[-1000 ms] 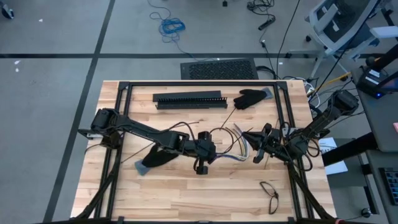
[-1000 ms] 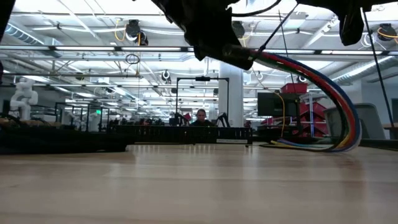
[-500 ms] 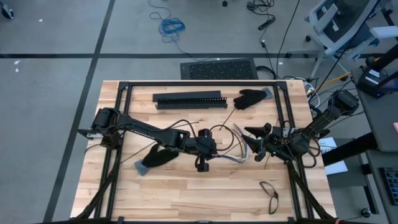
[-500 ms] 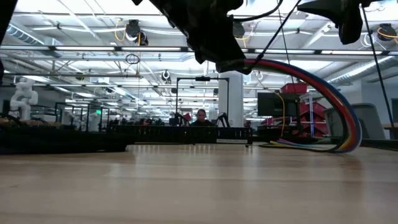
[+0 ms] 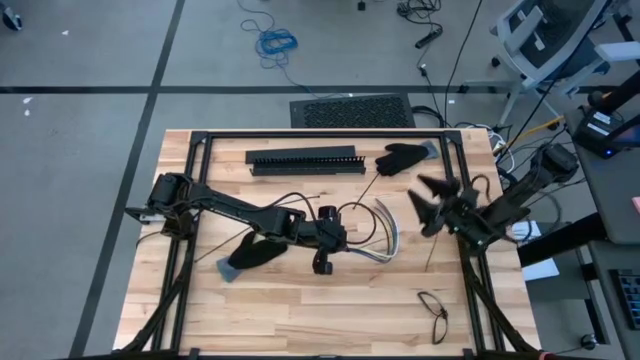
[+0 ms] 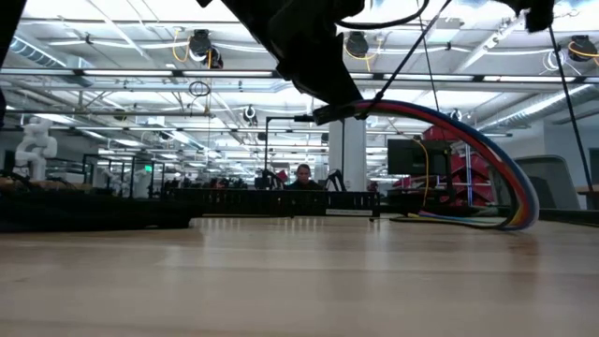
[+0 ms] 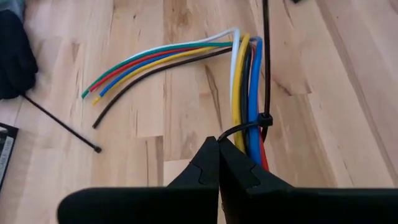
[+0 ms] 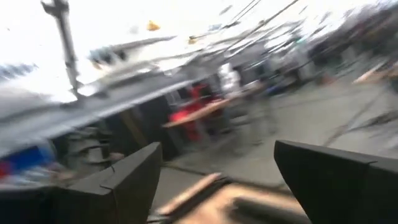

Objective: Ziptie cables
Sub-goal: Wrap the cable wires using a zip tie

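A: What fills the scene?
B: A pale wooden plank table [image 5: 300,310] with a black metal frame, two dark arms reaching over it. A long black slotted bar [image 5: 305,161] lies near the far edge, with a black glove [image 5: 402,157] just beside it.

A: And the left gripper [image 5: 322,262]?
B: It sits near the table's middle, fingers pressed together on a thin black zip tie [image 7: 264,68] that loops around the cables. In the left wrist view the loop wraps the bundle just beyond the fingertips.

A: Where are the cables?
B: The bundle of thin coloured cables [image 7: 245,93], white, yellow, blue, red, green and dark, arcs up from the table just right of the left gripper; the loose ends fan out flat on the wood.

A: The right gripper [image 5: 432,208]?
B: Raised above the table's right side, apart from the cables, fingers spread wide and holding nothing.

A: Anything smaller?
B: A loose black zip tie [image 7: 61,122] lies on the wood, near the cable ends.
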Action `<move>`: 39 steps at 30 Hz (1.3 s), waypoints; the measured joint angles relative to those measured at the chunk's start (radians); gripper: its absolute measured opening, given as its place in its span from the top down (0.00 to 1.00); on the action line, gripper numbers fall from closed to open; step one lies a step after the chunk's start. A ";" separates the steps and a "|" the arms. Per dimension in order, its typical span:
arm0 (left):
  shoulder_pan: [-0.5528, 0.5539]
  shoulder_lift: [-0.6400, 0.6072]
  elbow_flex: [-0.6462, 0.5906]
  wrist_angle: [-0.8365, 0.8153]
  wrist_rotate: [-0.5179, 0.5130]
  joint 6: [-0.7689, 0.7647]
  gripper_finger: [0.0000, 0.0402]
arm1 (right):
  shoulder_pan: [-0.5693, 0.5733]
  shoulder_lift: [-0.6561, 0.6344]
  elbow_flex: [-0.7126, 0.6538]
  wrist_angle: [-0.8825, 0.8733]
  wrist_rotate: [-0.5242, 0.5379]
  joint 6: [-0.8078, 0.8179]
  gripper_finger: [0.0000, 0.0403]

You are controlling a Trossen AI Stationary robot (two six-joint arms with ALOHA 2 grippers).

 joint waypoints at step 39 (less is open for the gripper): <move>0.056 -0.232 0.003 0.025 -0.018 0.061 1.00 | 0.202 0.132 0.162 -0.815 0.281 0.726 0.42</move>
